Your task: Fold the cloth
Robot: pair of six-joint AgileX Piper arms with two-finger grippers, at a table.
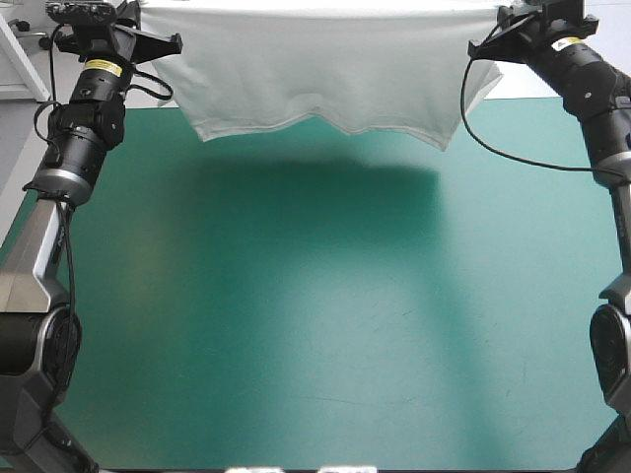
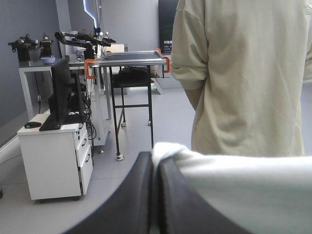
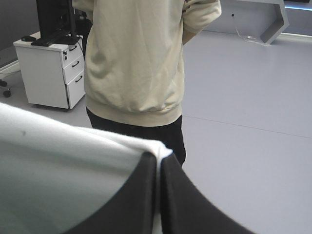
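The white T-shirt [image 1: 325, 69] hangs stretched between both raised arms above the far part of the teal-green table [image 1: 315, 325], its wavy lower hem free in the air. My left gripper [image 2: 156, 161] is shut on the T-shirt's one upper corner; the white cloth [image 2: 243, 190] spreads away beside its black fingers [image 2: 131, 200]. My right gripper [image 3: 160, 158] is shut on the other upper corner, with the T-shirt [image 3: 58, 180] filling the space beside it. In the high view both grippers sit at the far corners, their fingertips hidden behind the wrists.
The shirt casts a dark shadow [image 1: 315, 197] on the table's far half. The wrist views look level into the room beyond the table's far edge.
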